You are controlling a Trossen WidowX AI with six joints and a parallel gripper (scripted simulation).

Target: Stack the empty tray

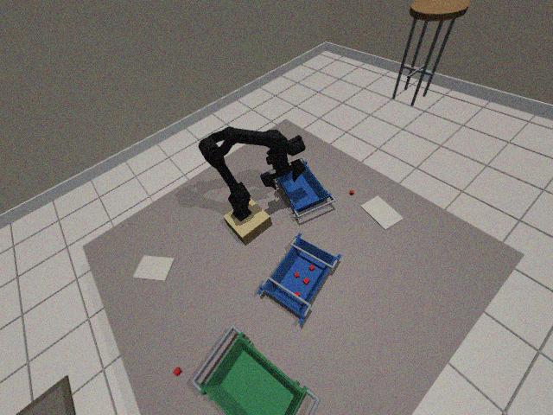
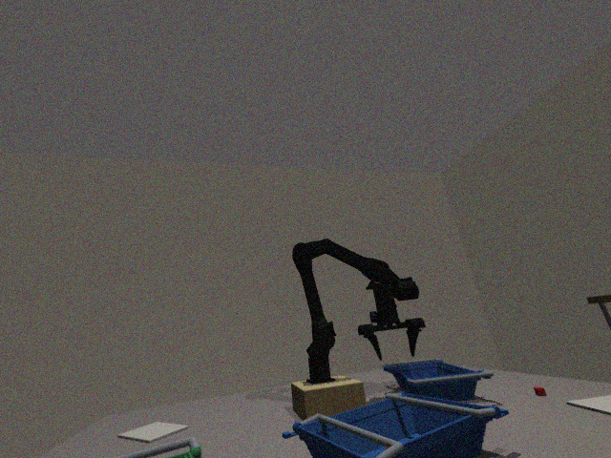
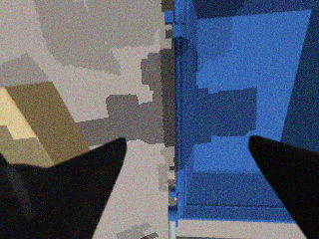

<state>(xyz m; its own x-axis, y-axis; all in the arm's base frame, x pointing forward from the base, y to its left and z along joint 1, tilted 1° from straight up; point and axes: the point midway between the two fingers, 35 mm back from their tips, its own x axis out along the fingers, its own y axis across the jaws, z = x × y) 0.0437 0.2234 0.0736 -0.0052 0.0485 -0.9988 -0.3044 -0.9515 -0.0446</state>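
The loaded blue tray (image 1: 299,261) (image 2: 439,434) stands in the middle with several red blocks (image 1: 306,280) inside. Its far bar (image 1: 313,254) (image 2: 441,403) and near bar (image 1: 288,293) (image 2: 357,430) both lie across its top. The empty blue tray (image 1: 290,186) (image 2: 436,387) (image 3: 269,50) stands upright behind it, with a wire bar out beyond its near end. My gripper (image 1: 284,182) (image 2: 396,357) (image 3: 184,141) is wide open and empty, pointing down a little above the empty tray's long side wall on the arm-base side. In the wrist view the wall runs between the fingertips, one outside it, one over the inside.
A green tray (image 1: 258,384) with its bars out stands at the front. Loose red blocks lie right of the empty tray and left of the green tray. White sheets (image 1: 154,268) (image 1: 382,212) lie at either side. The arm's wooden base (image 1: 257,232) (image 2: 327,399) (image 3: 45,115) is beside the empty tray.
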